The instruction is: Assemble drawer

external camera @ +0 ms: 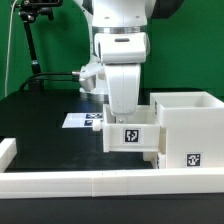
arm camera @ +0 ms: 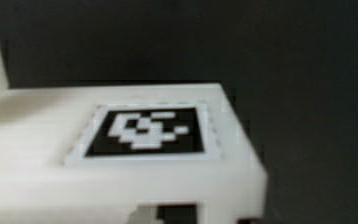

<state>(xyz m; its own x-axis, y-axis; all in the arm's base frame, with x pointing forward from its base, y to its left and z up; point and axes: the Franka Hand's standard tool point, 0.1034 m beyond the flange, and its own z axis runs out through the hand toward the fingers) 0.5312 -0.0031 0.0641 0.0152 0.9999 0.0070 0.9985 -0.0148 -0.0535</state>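
A white drawer box, open at the top, stands at the exterior view's right with a marker tag on its front. A smaller white drawer part with a tag sits against its left side. My gripper comes straight down onto the top edge of this part and seems shut on its wall; the fingertips are hidden behind it. In the wrist view the same part fills the lower left of the picture with its tag facing the camera, and my gripper shows only as a narrow dark gap at the edge.
The marker board lies flat on the black table behind the part. A white rail runs along the table's front, with a short white block at the exterior view's left. A green backdrop and a dark stand are behind.
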